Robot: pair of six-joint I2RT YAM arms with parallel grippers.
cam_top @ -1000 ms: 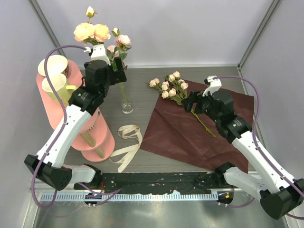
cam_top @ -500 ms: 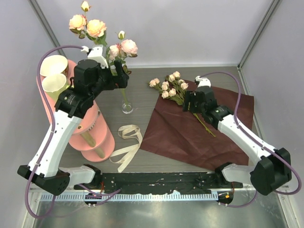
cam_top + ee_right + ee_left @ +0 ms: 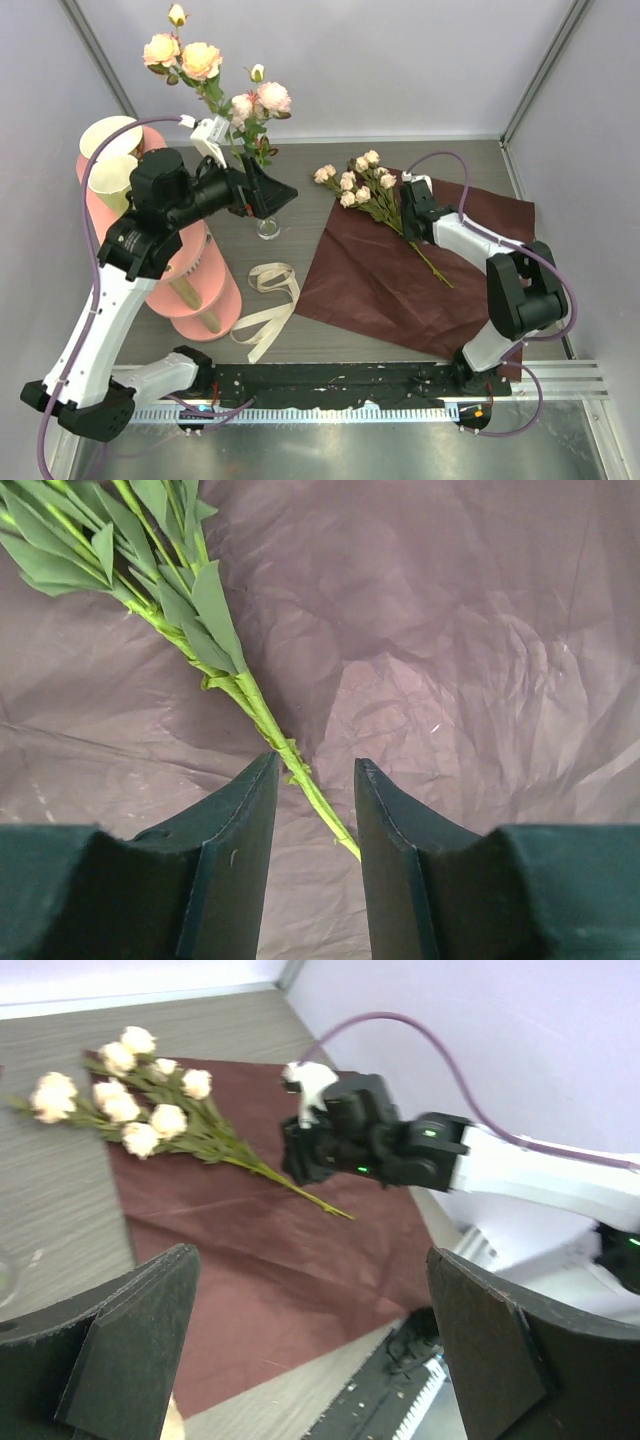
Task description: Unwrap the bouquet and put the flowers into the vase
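Flowers' stem (image 3: 258,712) lies between right tool (image 3: 315,767) jaws.

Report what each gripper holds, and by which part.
Nothing is held. The right gripper straddles the flowers at the lower stem, unclamped; the left gripper is open and empty.

Pink tiered stand (image 3: 200,300) at left of the grey table (image 3: 300,180), two cream cups (image 3: 112,135) at its top; white walls (image 3: 400,60).

Flowers (image 3: 372,195) lie on paper (image 3: 380,290), right of vase (image 3: 267,228); ribbon (image 3: 268,300) before it.
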